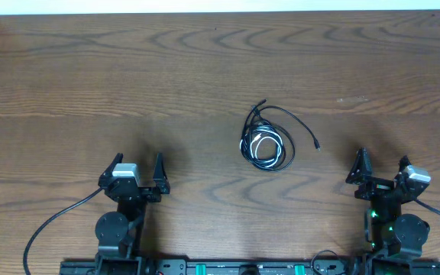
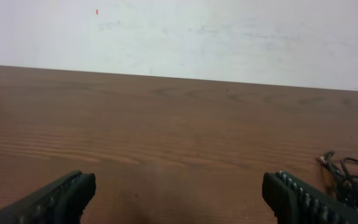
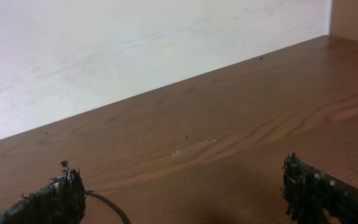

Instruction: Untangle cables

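Lying coiled on the table [image 1: 90,76], the cables [image 1: 266,141] sit forward-right of the left hand [image 1: 137,162] and forward-left of the right hand [image 1: 380,164], touching neither; both hands gape wide, empty.

Wooden table [image 3: 241,118], right hand [image 3: 184,186] spread wide above it, thin cable [image 3: 112,206] beside one finger, white wall [image 3: 135,43]

The cables [image 1: 268,141] are laid in a bundle on the table [image 1: 128,76], near its middle. The left gripper [image 1: 138,158] is set well apart on their left, and the right gripper [image 1: 383,158] on their right. One cable is stretched out toward the right side.
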`<state>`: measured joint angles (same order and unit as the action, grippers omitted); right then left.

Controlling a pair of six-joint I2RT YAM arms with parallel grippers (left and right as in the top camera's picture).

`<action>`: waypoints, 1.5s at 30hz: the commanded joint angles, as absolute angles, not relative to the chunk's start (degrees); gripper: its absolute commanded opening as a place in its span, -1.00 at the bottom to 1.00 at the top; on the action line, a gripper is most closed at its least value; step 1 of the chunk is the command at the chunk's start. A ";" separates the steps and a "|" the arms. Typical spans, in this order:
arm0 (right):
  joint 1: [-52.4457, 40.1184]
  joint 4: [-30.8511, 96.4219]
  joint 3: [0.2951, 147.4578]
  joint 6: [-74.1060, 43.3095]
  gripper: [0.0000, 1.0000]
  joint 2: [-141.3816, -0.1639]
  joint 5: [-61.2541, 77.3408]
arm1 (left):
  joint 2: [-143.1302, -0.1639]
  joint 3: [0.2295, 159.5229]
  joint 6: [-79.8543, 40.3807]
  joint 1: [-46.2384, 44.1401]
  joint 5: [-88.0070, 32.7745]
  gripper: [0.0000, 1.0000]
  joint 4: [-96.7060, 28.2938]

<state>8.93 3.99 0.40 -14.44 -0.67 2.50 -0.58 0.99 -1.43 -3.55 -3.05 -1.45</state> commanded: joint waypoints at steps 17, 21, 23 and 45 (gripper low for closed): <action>7.79 4.23 0.32 -13.87 0.99 -0.34 1.85 | -0.95 11.00 -8.29 -3.73 -12.51 0.86 -5.19; 7.79 4.23 0.32 -13.87 0.99 -0.34 1.85 | -4.01 14.85 -8.27 -3.73 -13.80 0.86 -9.76; 7.79 4.23 0.32 -13.87 0.99 -0.34 1.85 | -6.57 17.28 -8.25 -3.73 -14.59 0.86 -11.70; 7.79 4.23 0.32 -13.87 0.99 -0.34 1.85 | -48.95 60.27 -8.27 -3.73 -19.51 0.86 -50.37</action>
<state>8.93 3.97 0.40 -14.46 -0.67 2.50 -45.36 54.63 -7.84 -3.55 -18.17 -47.48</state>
